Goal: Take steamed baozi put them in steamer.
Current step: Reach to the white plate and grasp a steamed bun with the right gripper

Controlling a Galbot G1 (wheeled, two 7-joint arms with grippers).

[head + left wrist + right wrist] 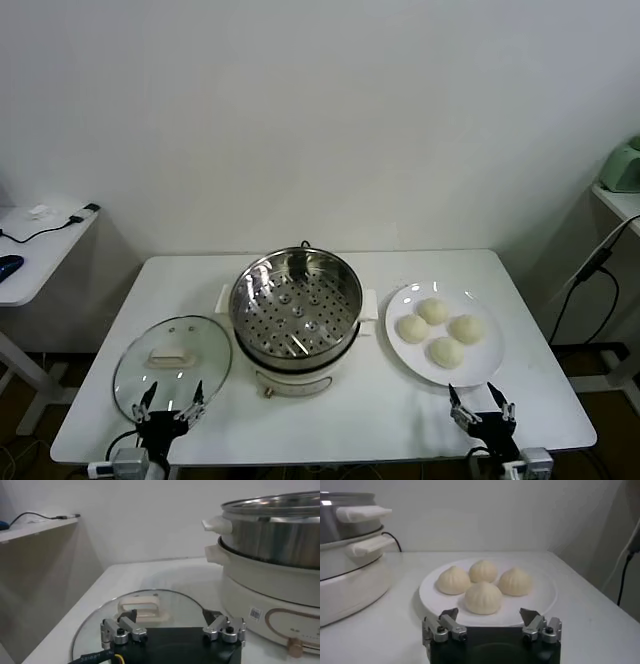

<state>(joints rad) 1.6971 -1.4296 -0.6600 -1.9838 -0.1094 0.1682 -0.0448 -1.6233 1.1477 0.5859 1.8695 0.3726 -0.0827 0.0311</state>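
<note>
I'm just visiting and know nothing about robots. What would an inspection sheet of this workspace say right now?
Surface: white table, nothing spilled.
Job's things: four baozi on a plate, right of the steamer; steamer uncovered, tray bare.
Clutter: glass lid lying left of the steamer.
Grippers: left gripper open at the lid's near edge; right gripper open, just short of the plate; neither holds anything.
Cables: one behind the steamer; one hanging at far right.
Surroundings: side table on the left with a cable; green object on the right shelf.

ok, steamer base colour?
White, under the shiny steel pot; the steamer base shows best in the left wrist view.
</note>
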